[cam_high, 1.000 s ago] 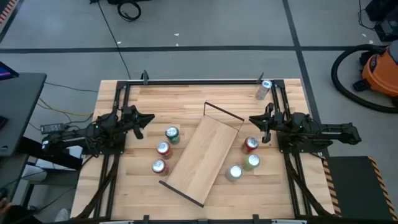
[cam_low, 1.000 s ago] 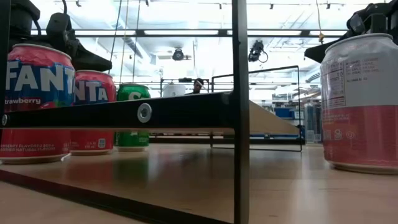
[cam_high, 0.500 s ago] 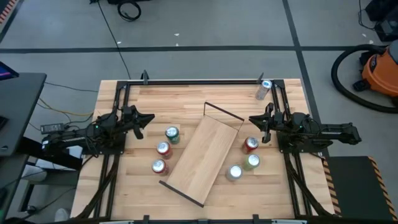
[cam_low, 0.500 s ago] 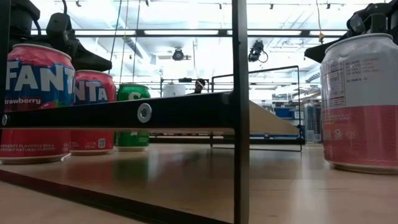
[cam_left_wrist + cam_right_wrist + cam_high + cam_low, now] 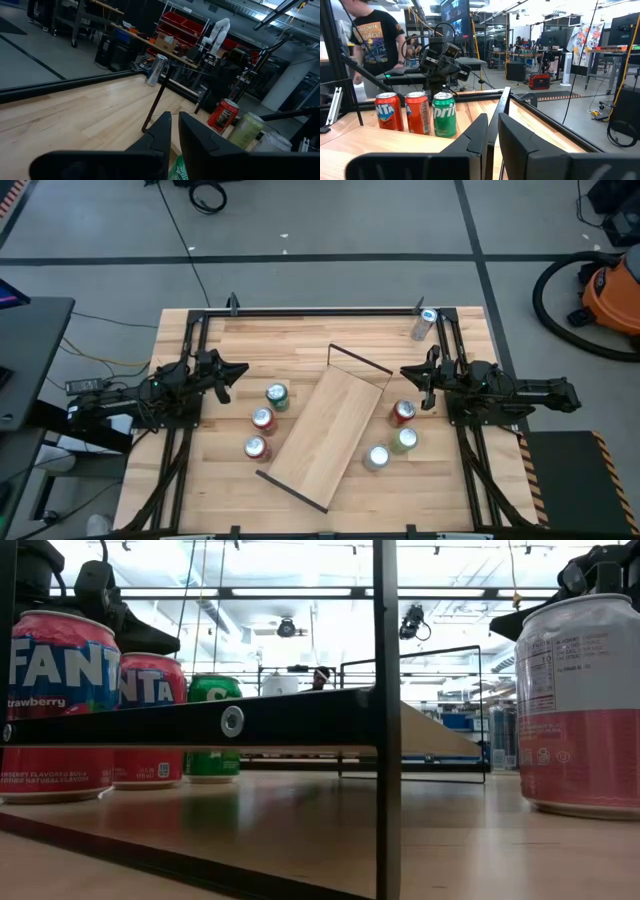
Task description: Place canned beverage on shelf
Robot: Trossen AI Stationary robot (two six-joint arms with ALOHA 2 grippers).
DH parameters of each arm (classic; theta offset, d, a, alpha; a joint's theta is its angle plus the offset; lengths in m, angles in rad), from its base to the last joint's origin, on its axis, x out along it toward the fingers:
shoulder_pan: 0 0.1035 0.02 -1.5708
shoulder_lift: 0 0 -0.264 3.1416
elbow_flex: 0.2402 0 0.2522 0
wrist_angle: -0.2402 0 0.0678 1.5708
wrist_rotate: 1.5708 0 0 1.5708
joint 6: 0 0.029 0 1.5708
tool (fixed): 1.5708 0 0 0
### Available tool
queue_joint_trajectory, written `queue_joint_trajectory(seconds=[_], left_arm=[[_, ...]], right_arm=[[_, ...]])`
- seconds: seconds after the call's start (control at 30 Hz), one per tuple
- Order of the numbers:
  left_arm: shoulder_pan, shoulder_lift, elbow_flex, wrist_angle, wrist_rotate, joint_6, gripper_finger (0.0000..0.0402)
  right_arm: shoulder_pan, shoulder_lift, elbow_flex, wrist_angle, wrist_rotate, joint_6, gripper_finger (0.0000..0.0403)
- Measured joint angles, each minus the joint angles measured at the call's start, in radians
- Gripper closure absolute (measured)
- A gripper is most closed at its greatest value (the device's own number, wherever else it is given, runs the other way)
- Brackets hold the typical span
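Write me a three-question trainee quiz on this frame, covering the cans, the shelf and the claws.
1. True or false: a can already stands on the shelf.
2. How many cans stand on the left claw's side of the shelf? A) two B) three C) four
3. Fill in: the lone silver can stands near the table's far ____ corner.

Key
1. False. The board is bare.
2. B. A green can and two red cans.
3. Right, beyond the right claw. Both claws are slightly open and hold nothing.
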Motion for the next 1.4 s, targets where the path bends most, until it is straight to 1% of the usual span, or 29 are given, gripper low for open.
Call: queue_joint_trajectory(seconds=[0.73, 0.8, 0.93, 1.07, 1.17, 1.27, 1.33, 1.4], left_arm=[[0.000, 0.000, 0.000, 0.001, 0.000, 0.000, 0.0356], [0.000, 0.000, 0.000, 0.023, 0.000, -0.013, 0.0356], [0.000, -0.001, 0.000, 0.123, 0.000, -0.018, 0.0356], [0.000, -0.001, 0.000, 0.151, 0.000, -0.012, 0.0356], [0.000, -0.001, 0.000, 0.151, 0.000, -0.037, 0.0356], [0.000, 0.000, 0.000, 0.173, 0.033, -0.073, 0.0356], [0.000, -0.001, 0.000, 0.246, 0.104, -0.015, 0.0356], [0.000, -0.001, 0.000, 0.318, 0.235, 0.061, 0.0356]], right_arm=[[0.000, 0.000, 0.000, 0.000, 0.000, 0.000, 0.0348], [0.000, 0.000, 0.000, 0.000, 0.000, 0.000, 0.0348], [0.000, 0.000, 0.000, 0.006, 0.000, -0.007, 0.0348], [0.000, 0.001, 0.000, 0.102, -0.001, -0.011, 0.0348], [0.000, 0.002, 0.000, 0.269, -0.011, 0.072, 0.0348], [-0.001, 0.005, 0.000, 0.448, -0.011, 0.048, 0.0348], [-0.001, 0.005, 0.000, 0.531, -0.016, 0.054, 0.0348], [-0.001, 0.005, 0.000, 0.559, -0.003, 0.125, 0.0348]])
